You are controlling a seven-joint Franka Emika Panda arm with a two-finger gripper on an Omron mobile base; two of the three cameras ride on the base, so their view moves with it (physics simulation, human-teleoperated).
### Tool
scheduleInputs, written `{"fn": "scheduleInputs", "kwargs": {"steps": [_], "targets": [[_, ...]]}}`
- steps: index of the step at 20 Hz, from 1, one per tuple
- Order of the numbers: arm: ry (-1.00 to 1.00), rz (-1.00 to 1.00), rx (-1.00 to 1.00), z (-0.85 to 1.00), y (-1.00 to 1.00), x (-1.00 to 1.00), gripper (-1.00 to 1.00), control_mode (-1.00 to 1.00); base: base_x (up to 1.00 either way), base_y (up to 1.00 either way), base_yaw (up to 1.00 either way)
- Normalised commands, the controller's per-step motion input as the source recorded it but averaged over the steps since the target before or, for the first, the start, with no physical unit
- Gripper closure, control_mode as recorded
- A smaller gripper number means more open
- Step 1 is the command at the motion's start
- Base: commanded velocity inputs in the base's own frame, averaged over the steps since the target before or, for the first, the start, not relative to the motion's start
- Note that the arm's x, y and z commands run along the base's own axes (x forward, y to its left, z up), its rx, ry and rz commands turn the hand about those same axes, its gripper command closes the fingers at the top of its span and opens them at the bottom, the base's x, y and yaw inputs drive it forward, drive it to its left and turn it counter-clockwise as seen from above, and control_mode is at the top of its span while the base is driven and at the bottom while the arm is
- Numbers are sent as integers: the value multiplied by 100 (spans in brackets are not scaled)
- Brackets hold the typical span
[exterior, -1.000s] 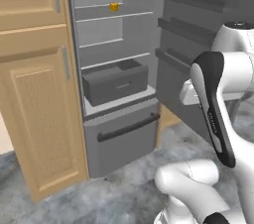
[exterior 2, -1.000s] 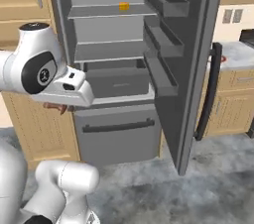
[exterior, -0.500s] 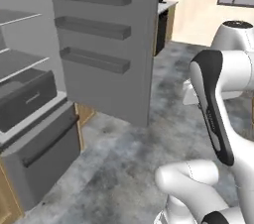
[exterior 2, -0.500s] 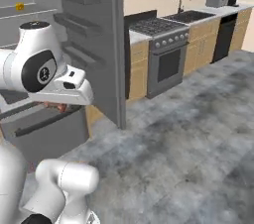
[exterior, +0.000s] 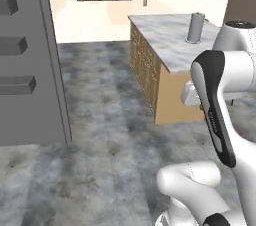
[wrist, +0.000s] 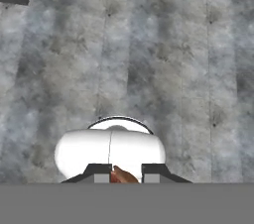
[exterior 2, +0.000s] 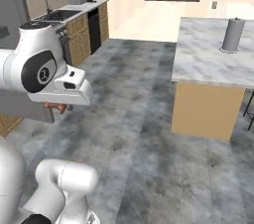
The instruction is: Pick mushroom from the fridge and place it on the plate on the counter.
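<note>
Even bright rendered light — soft shadows, slight blur, no glare.

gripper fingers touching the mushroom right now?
Touching. The hand view shows the mushroom wedged between the two fingers of the gripper, with no gap on either side.

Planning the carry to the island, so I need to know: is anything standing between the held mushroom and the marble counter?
Nothing visible does. The gripper holds the mushroom over bare grey floor, which runs unbroken to the counter. A grey cylinder stands on the counter's far part. I cannot see a plate from here.
</note>
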Motion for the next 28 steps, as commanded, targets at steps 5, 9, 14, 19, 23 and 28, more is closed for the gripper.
{"fn": "scheduleInputs", "kwargs": {"steps": [5,9,14,19,23,28], "targets": [[0,0,0,0,0,0,100,100,54,-6,-41],[0,0,0,0,0,0,100,100,100,-15,0],[0,0,0,0,0,0,100,100,100,-54,14],[0,0,0,0,0,0,100,100,100,-48,23],[0,0,0,0,0,0,100,100,100,-3,51],[0,0,0,0,0,0,100,100,100,0,66]]}}
